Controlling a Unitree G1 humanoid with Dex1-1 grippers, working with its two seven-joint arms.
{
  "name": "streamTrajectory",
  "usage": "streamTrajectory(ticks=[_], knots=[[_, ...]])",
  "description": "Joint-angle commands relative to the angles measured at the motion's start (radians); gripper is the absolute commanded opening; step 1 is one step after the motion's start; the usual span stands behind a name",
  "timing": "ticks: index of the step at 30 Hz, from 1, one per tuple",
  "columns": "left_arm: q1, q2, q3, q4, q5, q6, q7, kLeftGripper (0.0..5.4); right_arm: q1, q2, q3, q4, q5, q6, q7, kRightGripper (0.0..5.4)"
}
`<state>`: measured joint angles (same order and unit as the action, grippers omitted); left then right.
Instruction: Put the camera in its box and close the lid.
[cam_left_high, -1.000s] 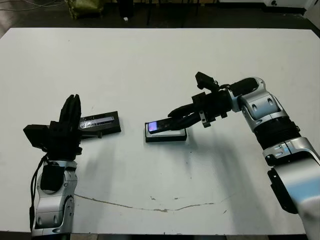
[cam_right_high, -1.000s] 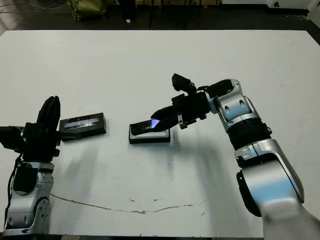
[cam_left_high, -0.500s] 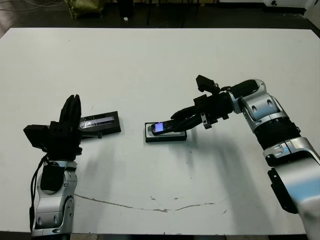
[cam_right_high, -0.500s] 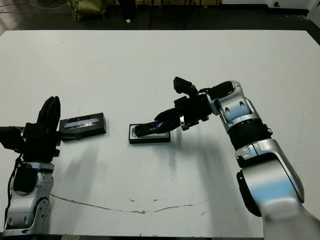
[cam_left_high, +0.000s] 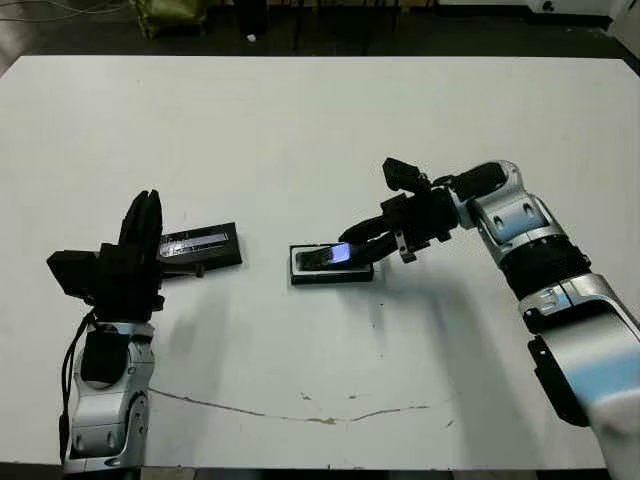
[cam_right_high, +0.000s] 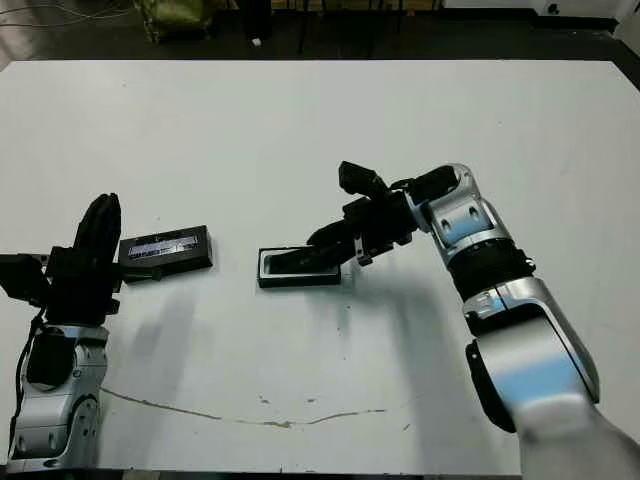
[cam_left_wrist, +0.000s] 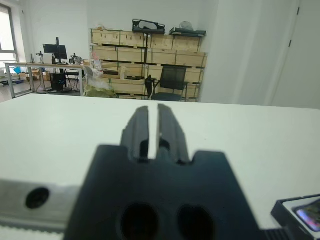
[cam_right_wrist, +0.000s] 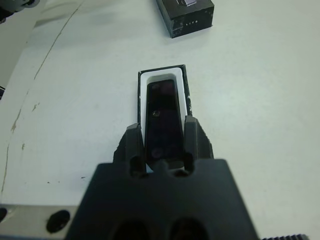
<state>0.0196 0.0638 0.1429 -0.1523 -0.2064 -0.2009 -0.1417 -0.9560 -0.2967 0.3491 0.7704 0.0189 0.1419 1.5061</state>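
Observation:
The box (cam_left_high: 300, 272), a shallow black tray with white lining (cam_right_wrist: 143, 81), sits mid-table. The camera (cam_right_wrist: 162, 107) lies lengthwise inside it, its screen glinting blue (cam_left_high: 340, 253). My right gripper (cam_left_high: 352, 240) reaches in from the right, low over the box's right end, with one finger (cam_right_wrist: 133, 141) on each long side of the camera, shut on it. The lid (cam_left_high: 200, 245), flat and black with a shiny strip, rests on the table left of the box. Just left of the lid stands my left gripper (cam_left_high: 143, 222), raised off the table, shut and holding nothing.
A thin dark crack (cam_left_high: 300, 412) runs across the white table near its front edge. The lid's end (cam_right_wrist: 189, 14) shows beyond the box in the right wrist view. Shelves, chairs and desks stand far beyond the table in the left wrist view.
The right gripper has lowered the camera from a tilt above the box until it lies down in the tray. The left arm and the lid have not moved.

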Motion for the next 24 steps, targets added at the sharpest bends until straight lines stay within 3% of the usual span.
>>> streamTrajectory(ticks=[1,14,22,24], knots=[[0.018,-0.002,0.001,0.006,-0.005,0.015,0.002,0.00,-0.008,0.016,0.018,0.007,-0.019,-0.007,-0.002,0.33],[0.018,-0.004,0.002,0.012,-0.007,0.004,-0.001,0.00,0.002,0.037,0.044,-0.038,-0.048,0.051,-0.025,0.33],[0.026,-0.006,-0.002,-0.005,0.007,0.019,0.013,0.00,0.022,0.052,0.024,-0.062,-0.020,0.060,-0.040,0.33],[0.027,-0.006,-0.001,-0.005,0.008,0.019,0.013,0.00,0.021,0.049,0.015,-0.064,-0.012,0.038,-0.037,0.71]])
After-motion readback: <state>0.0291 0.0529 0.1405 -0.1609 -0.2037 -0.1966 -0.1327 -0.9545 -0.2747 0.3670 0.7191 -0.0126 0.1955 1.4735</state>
